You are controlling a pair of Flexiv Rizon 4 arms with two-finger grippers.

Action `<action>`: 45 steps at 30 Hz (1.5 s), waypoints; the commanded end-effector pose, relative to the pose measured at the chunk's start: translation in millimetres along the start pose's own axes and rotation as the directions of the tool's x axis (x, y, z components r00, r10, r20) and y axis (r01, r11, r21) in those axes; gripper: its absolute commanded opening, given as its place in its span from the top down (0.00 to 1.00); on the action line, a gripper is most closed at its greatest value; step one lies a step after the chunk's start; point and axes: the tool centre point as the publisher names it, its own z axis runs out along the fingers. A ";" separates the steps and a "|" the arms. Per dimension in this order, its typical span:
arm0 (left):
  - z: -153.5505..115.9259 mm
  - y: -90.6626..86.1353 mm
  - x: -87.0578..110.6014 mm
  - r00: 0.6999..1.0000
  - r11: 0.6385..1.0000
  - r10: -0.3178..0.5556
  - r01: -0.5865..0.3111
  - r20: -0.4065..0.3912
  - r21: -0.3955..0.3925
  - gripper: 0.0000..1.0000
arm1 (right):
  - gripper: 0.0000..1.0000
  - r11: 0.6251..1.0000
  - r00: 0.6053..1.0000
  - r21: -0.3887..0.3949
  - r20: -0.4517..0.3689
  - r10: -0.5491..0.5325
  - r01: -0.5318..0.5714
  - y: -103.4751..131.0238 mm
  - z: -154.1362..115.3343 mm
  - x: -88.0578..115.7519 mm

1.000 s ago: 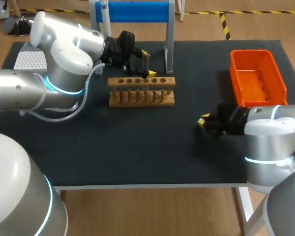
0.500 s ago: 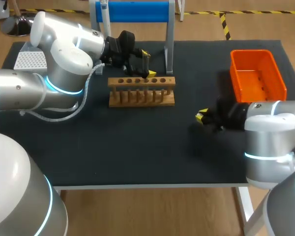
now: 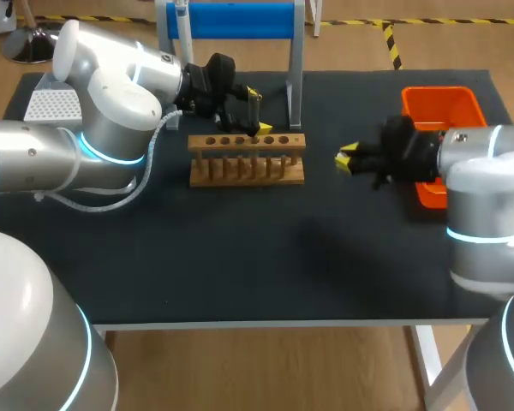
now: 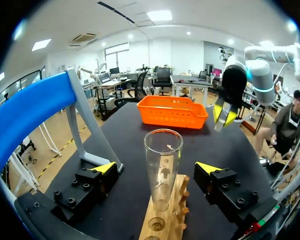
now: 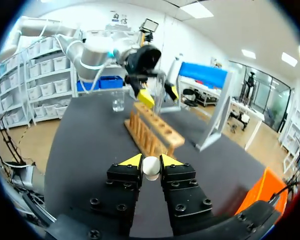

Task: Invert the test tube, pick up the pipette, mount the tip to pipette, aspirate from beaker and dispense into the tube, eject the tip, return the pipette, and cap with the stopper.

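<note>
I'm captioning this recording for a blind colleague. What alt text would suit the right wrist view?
The right gripper has its jaws shut on a small white stopper. Ahead stands a wooden test tube rack with the left gripper above it, a beaker beyond it and a blue-topped stand beside it.

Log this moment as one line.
left gripper: open around upright tube in rack | right gripper: shut on stopper, between rack and orange bin | tube: uncapped

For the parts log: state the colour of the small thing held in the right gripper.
White. The stopper shows best in the right wrist view, pinched between the yellow fingertips.
</note>
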 end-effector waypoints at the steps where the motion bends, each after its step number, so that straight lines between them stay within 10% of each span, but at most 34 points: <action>1: 0.1 0.8 0.0 1.000 1.000 0.001 -0.001 0.000 0.001 0.00 | 1.00 1.000 0.994 -0.003 -0.111 -0.012 0.012 30.8 -15.3 -5.3; 26: 0.1 0.8 0.0 1.000 1.000 0.001 -0.001 0.000 0.001 0.00 | 1.00 1.000 0.993 -0.014 -0.119 -0.022 0.020 38.4 -17.2 -4.7; 45: 0.1 0.8 0.0 1.000 1.000 0.001 -0.001 0.000 0.001 0.00 | 1.00 0.998 0.949 -0.035 -0.309 -0.064 0.056 103.3 34.2 -13.8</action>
